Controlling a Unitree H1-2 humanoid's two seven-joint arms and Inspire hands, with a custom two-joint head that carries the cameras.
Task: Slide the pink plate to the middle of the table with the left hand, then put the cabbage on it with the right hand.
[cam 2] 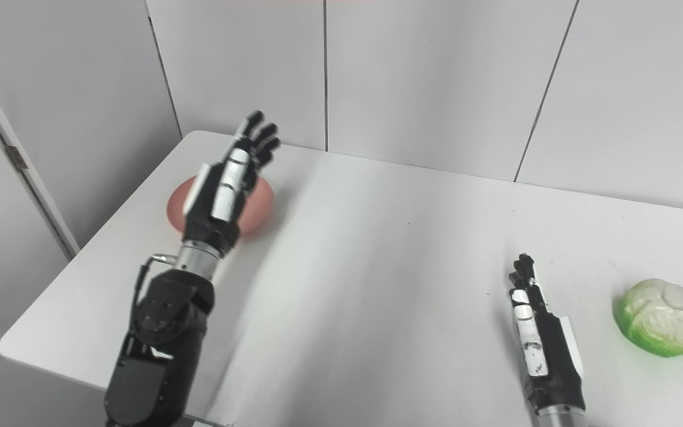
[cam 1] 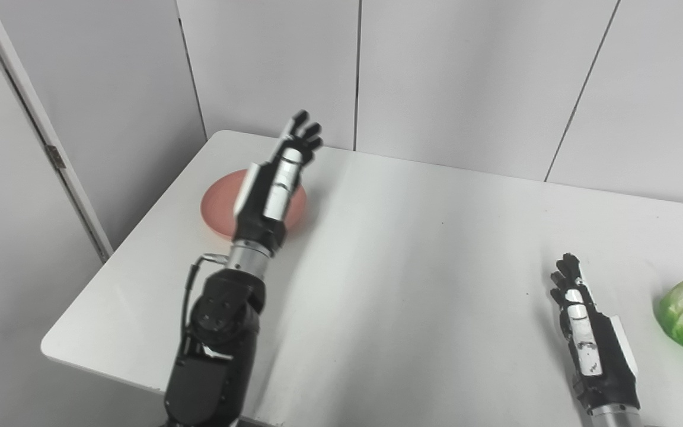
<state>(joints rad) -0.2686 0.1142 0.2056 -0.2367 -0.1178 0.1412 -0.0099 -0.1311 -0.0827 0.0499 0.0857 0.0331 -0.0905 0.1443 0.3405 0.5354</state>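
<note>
Reaching over the pink plate (cam 1: 218, 204) at ten o'clock, the left hand (cam 1: 273, 184) holds nothing, fingers extended; the right hand (cam 2: 540, 338) rests released beside the cabbage (cam 2: 660, 317) at four o'clock.

plate (cam 1: 218, 204): far left of table (cam 1: 412, 249) | cabbage (cam 2: 661, 317): near right

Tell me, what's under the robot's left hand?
The pink plate lies on the white table below the left hand. The hand and wrist cover the plate's middle, so anything lying there can't be seen.
</note>
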